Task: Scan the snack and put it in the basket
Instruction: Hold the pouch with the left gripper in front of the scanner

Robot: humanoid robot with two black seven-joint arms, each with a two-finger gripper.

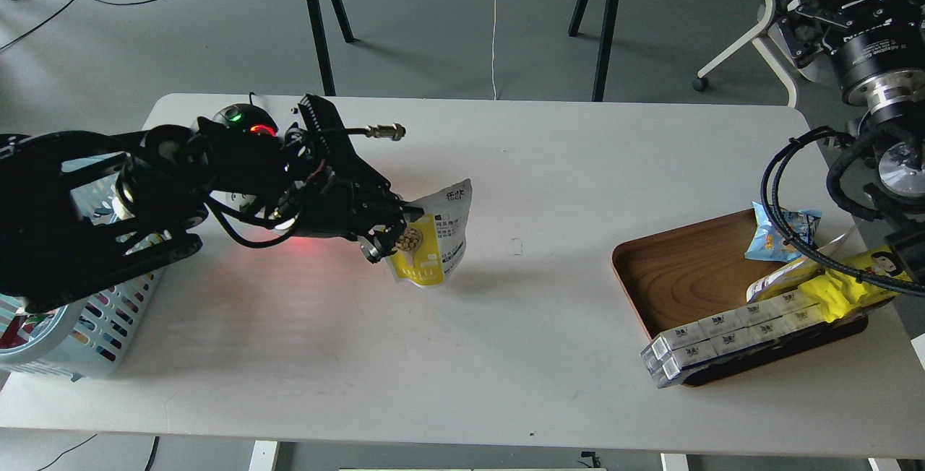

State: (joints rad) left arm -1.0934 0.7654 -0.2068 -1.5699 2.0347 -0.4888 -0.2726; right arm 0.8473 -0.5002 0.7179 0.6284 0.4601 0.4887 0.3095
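The snack (pixel 433 243), a yellow-and-white pouch with a picture of tan beans, hangs tilted just above the white table (pixel 506 355), held by its left edge. My left gripper (pixel 394 229) is shut on it at the end of the black left arm. The light blue basket (pixel 79 319) stands at the table's left edge, partly hidden under the left arm, with packets inside. My right arm's upper parts (pixel 878 88) show at the far right edge; its gripper is in view at the top right corner.
A black scanner (pixel 246 121) with green and red lights sits behind the left arm and casts a red glow on the table. A brown wooden tray (pixel 686 269) at the right holds a blue packet (pixel 784 232), a yellow wrapper (pixel 845 283) and white boxes (pixel 723 337).
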